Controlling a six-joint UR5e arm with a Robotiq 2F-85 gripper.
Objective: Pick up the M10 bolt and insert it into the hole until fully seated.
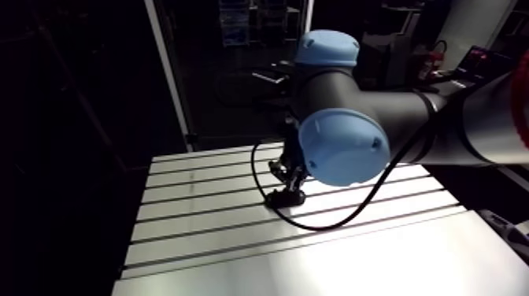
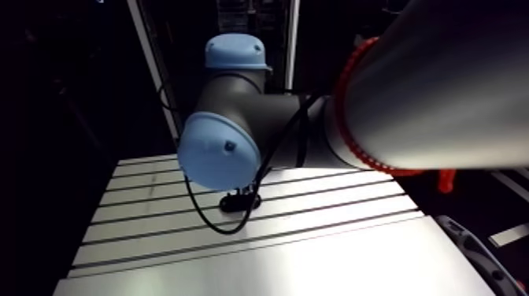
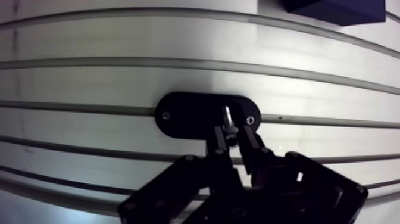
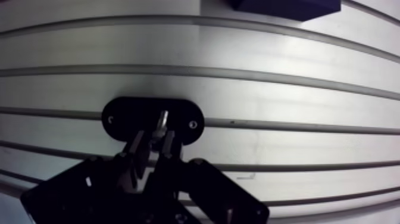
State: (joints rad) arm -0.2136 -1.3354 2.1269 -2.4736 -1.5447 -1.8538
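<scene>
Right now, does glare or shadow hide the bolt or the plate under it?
Wrist view: no; the bolt glints against the black oval plate, between the open fingers; glare sits on the table beyond, and its slots look bowed by the lens. Arm view: hand and plate merge into one dark silhouette; bolt not discernible.

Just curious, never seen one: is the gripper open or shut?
Open: the fingers stand apart around the bolt over the black plate.
</scene>
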